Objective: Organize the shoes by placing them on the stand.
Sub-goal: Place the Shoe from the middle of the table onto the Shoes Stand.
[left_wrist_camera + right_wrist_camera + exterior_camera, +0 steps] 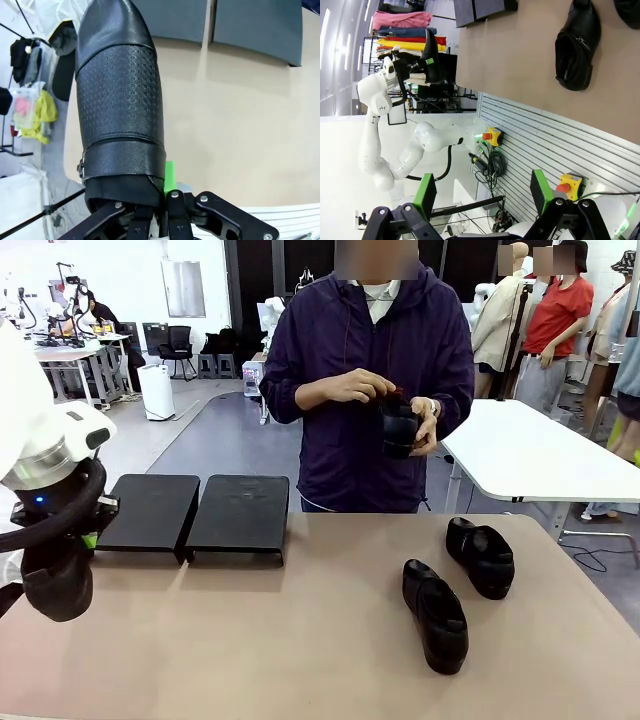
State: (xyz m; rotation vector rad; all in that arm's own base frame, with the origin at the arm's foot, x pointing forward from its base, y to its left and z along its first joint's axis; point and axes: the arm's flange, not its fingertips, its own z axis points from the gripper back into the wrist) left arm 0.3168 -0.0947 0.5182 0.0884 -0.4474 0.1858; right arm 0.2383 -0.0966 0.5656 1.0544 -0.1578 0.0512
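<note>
One shoe (120, 110) is clamped in L gripper (147, 200) over table's (300, 640) left edge, short of stand (240, 512), so best lower it level onto stand's top before release; R gripper (482, 195) fingers apart.

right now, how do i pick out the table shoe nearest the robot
On the tan table, go to the right half, away from the black stand. Two black shoes lie there; take the nearer shoe, closer to the robot and left of its neighbour.

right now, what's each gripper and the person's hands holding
left gripper: shut on a black textured leather-look shoe
right gripper: open, empty
person's hands: holding another black shoe
</note>
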